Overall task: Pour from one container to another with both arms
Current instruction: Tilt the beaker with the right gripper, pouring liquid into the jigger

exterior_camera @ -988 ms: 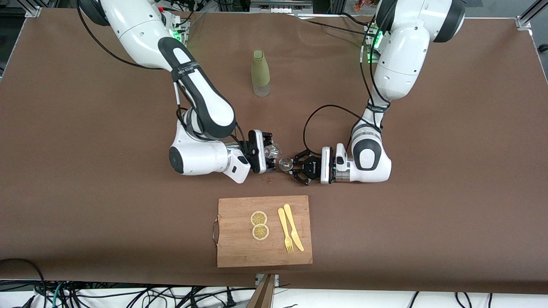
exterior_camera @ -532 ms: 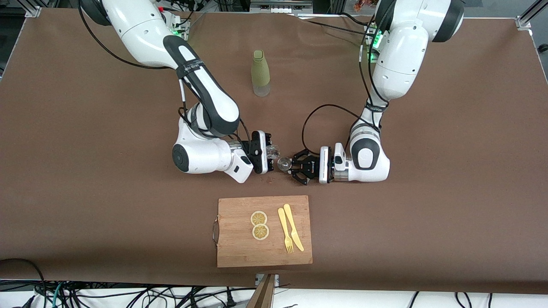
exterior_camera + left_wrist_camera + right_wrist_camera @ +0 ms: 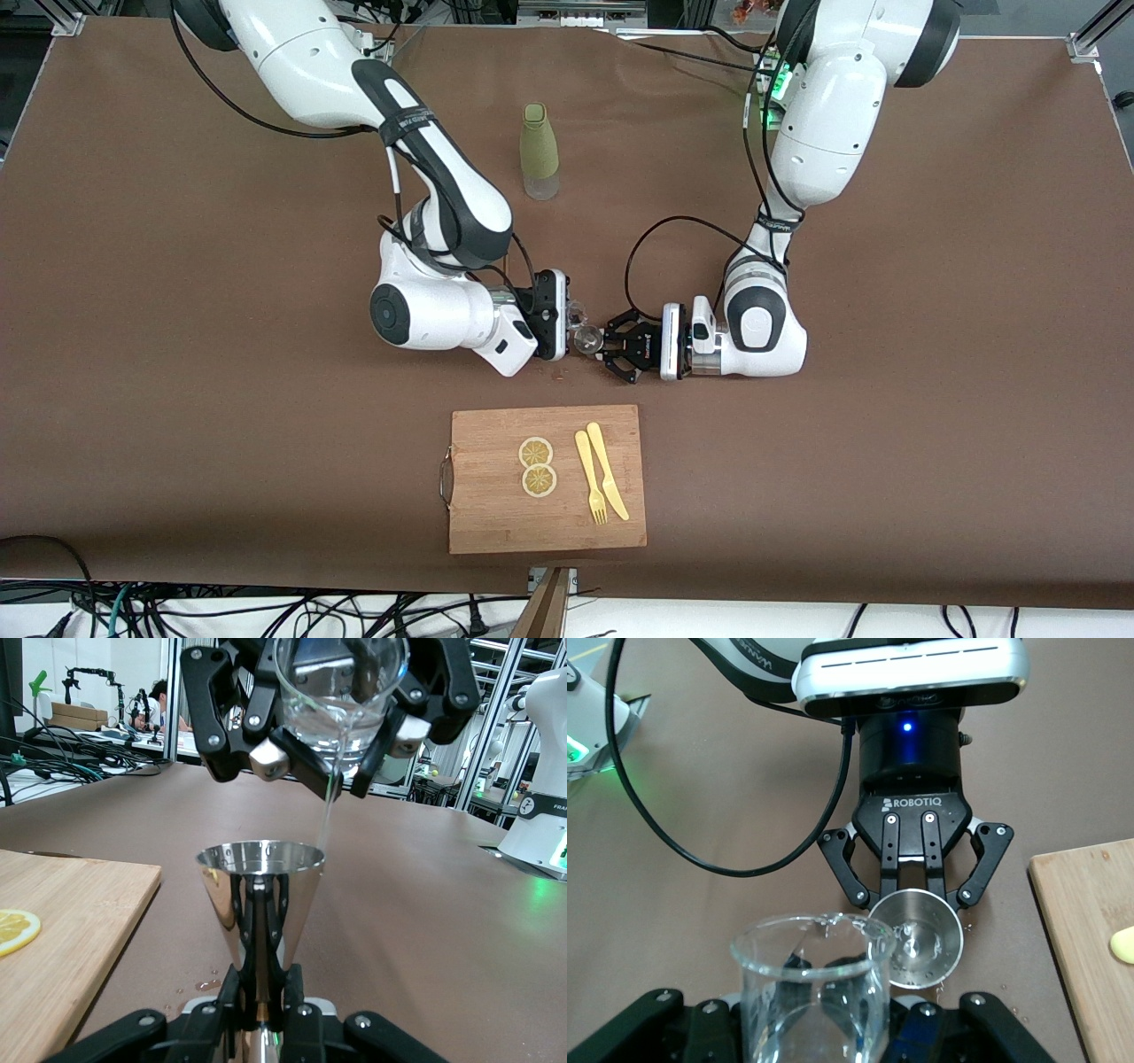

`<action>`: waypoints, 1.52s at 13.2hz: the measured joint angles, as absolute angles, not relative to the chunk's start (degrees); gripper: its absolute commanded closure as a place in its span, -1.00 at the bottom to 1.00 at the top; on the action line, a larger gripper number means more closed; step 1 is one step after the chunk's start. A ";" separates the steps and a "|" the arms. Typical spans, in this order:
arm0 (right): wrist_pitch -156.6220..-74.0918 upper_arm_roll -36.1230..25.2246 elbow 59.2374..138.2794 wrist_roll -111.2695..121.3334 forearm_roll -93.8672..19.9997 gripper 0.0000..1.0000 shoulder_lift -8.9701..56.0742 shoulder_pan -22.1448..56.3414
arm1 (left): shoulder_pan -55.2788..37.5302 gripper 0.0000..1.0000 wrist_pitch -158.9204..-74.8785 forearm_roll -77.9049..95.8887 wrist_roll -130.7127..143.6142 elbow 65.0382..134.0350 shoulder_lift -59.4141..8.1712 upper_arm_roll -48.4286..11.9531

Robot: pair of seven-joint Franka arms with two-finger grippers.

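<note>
- Counter (image 3: 886,443): brown cloth, both arms reach in to meet mid-counter, just farther from the front camera than the board (image 3: 496,523).
- Bottle (image 3: 539,152): upright, well apart from the pour, toward the bases. Not involved.
- Board carries two lemon slices (image 3: 537,466) plus a yellow fork (image 3: 590,487) and knife (image 3: 607,470). Untouched.
- Right end effector (image 3: 567,321): pinching the glass (image 3: 341,691), tipped over the jigger's mouth. Some liquid is left in the glass.
- Left end effector (image 3: 604,344): pinching the jigger (image 3: 260,904) at its waist, upright, just above the counter.
- Stream (image 3: 329,806): thin clear thread running off the glass lip to the jigger's rim edge, per left wrist view. Right wrist view shows liquid pooling inside the jigger (image 3: 915,939).
- Droplets (image 3: 202,985) on the cloth beside the jigger, so some spill.
- Progress: both grasps done, pour under way, my guess is mid-pour. Left: empty the glass, level it, set both down.
- Risk: stream lands close to the rim; a small drift would put it outside.
</note>
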State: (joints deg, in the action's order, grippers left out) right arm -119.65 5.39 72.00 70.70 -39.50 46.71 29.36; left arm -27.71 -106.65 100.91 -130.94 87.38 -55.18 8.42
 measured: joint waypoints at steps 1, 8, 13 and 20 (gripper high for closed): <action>-120.16 5.39 71.99 70.14 -39.34 1.00 46.70 29.59 | -27.70 1.00 -106.66 100.91 -130.94 87.38 -55.18 8.44; -120.62 4.85 71.04 69.37 -39.26 1.00 46.70 29.55 | -27.70 1.00 -106.66 100.91 -130.94 87.38 -55.18 8.47; -120.63 4.76 71.01 69.36 -39.23 1.00 46.70 29.53 | -27.69 1.00 -106.66 100.91 -130.94 87.38 -55.18 8.48; -120.65 4.76 71.01 69.31 -39.28 1.00 46.70 29.50 | -27.70 1.00 -106.67 100.91 -130.94 87.38 -55.18 8.48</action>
State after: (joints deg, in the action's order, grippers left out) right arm -120.65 4.76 71.01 69.31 -39.28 46.70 29.50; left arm -27.70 -106.67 100.91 -130.94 87.38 -55.18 8.48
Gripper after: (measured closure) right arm 0.877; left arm 0.789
